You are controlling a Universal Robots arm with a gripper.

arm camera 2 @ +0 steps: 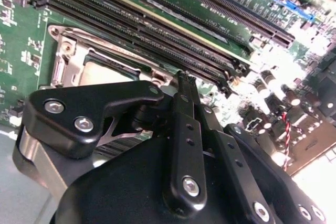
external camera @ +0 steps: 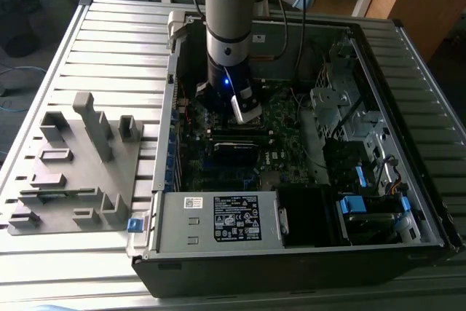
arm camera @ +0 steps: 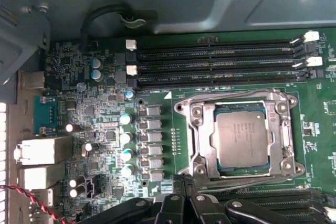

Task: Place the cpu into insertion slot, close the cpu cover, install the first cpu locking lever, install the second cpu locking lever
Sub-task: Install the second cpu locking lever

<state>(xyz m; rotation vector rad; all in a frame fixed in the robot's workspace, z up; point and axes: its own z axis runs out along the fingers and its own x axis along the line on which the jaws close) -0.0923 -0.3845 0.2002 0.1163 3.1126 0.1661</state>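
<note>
- The cpu (arm camera: 242,139) lies flat in the insertion slot (arm camera: 202,145) on the green motherboard (arm camera: 315,114), its silver-tan face up.
- The cpu cover (arm camera: 239,99) lies down around the chip, framing it.
- The gripper (arm camera: 187,184) sits just beside the socket's edge, at a thin metal lever (arm camera: 247,181) along that side; its fingers (arm camera 2: 185,85) are drawn together at the tips.
- Long black memory slots (arm camera: 215,64) run beside the socket.
- In the exterior view, the arm (external camera: 228,27) reaches down into the open computer case (external camera: 408,202).
</note>
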